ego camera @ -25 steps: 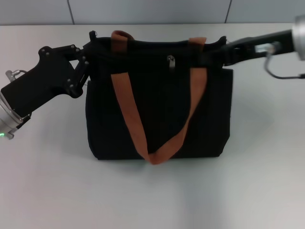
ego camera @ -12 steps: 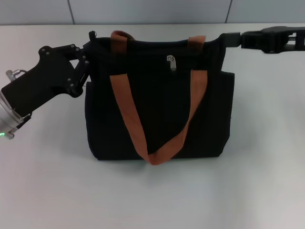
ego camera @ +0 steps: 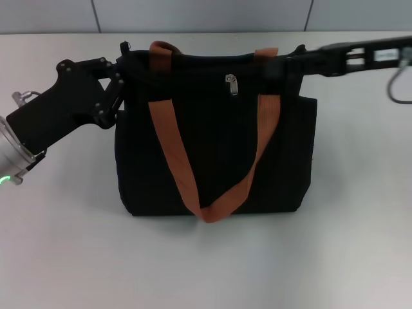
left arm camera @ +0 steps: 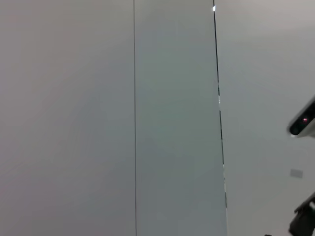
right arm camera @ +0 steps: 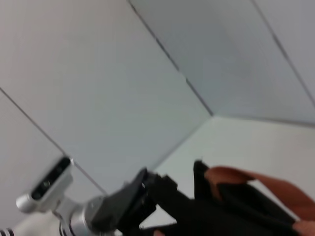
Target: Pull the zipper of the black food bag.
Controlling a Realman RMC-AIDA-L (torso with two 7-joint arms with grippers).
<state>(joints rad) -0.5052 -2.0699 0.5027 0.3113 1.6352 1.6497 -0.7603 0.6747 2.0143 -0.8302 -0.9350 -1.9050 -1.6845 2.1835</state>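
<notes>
The black food bag [ego camera: 215, 138] stood upright on the white table [ego camera: 206, 257] in the head view, its orange-brown straps [ego camera: 212, 154] hanging down the front. The zipper [ego camera: 230, 84] showed as a small silver tab near the top edge, right of centre between the straps, with nothing touching it. The left gripper [ego camera: 119, 74] was clenched on the bag's upper left corner. The right gripper [ego camera: 286, 64] reached to the upper right corner; whether it grasped the fabric could not be told. The right wrist view also showed the left gripper [right arm camera: 142, 194] against the bag's rim [right arm camera: 231, 206]. The left wrist view showed wall panels [left arm camera: 98, 118] and parts of the right arm.
</notes>
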